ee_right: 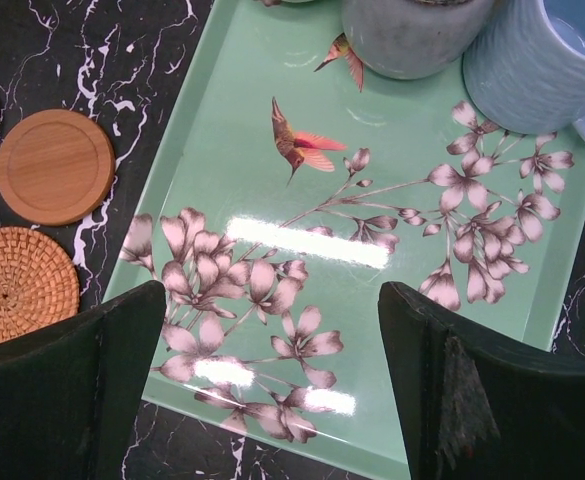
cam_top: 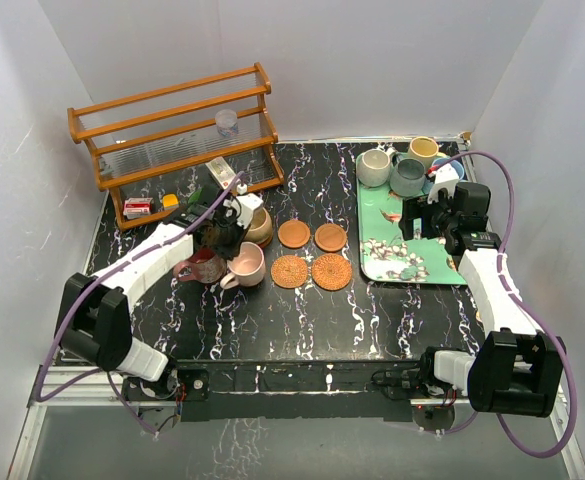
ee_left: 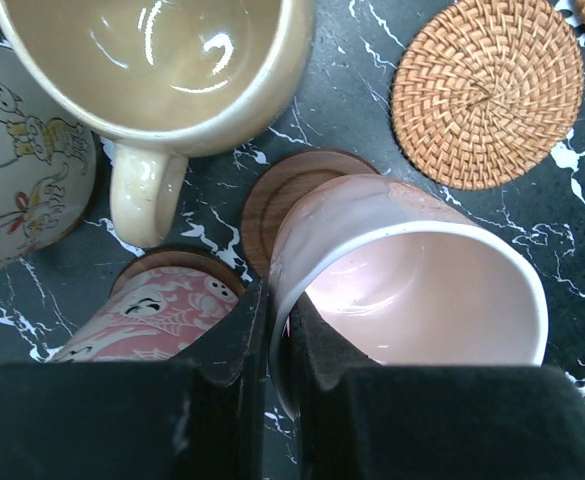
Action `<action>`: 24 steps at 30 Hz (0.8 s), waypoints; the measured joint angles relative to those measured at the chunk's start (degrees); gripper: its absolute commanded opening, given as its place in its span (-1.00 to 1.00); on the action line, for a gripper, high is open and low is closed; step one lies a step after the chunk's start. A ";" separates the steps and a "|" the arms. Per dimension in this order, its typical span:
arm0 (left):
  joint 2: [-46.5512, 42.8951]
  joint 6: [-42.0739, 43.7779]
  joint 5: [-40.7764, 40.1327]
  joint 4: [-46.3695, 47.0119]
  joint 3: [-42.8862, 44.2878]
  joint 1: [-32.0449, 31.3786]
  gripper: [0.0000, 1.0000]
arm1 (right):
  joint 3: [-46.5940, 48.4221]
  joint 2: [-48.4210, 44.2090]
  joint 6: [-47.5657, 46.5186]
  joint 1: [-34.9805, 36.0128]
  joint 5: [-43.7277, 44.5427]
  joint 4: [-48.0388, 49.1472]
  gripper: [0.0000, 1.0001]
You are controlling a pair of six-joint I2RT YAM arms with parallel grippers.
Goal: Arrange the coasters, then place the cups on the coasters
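Note:
My left gripper (ee_left: 277, 310) is shut on the wall of the pink cup (ee_left: 412, 290), one finger inside and one outside. The cup's base is over a round wood coaster (ee_left: 282, 200). From above, the left gripper (cam_top: 227, 242) and pink cup (cam_top: 245, 265) are left of centre. Beside the cup a maroon patterned cup (ee_left: 152, 315) stands on a wood coaster (ee_left: 172, 262), and a tan cup (ee_left: 162, 70) is behind. Two wood coasters (cam_top: 293, 234) and two wicker coasters (cam_top: 331, 271) lie mid-table. My right gripper (ee_right: 272, 330) hangs open and empty over the green tray (ee_right: 372, 150).
The tray (cam_top: 377, 262) holds a cream cup (cam_top: 374, 167), a grey-blue cup (cam_top: 408, 176), a yellow cup (cam_top: 423, 150) and a blue cup (ee_right: 537, 65) at its far end. A wooden rack (cam_top: 172, 140) with a clear plastic cup (cam_top: 227, 122) stands at the back left.

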 measured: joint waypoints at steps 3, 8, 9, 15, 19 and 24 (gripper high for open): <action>1.20 0.94 0.20 -0.22 1.40 0.59 -1.00 | 0.00 0.24 -0.04 0.00 -0.28 -0.02 0.76; 3.74 1.97 0.48 -0.31 3.43 1.25 -1.00 | 0.00 0.68 -0.17 0.00 -0.39 -0.28 0.78; 3.96 2.12 0.55 -0.42 3.58 1.29 -1.00 | 0.00 0.68 -0.20 0.00 -0.39 -0.28 0.79; 5.29 2.73 0.83 -1.11 4.55 1.44 -1.00 | 0.00 0.68 -0.22 0.00 -0.39 -0.33 0.81; 6.19 3.02 0.98 -1.07 4.79 1.49 -1.00 | 0.00 0.68 -0.22 0.00 -0.39 -0.39 0.82; 6.49 3.39 1.18 -1.09 4.85 1.46 -1.00 | 0.00 0.68 -0.26 0.00 -0.39 -0.44 0.83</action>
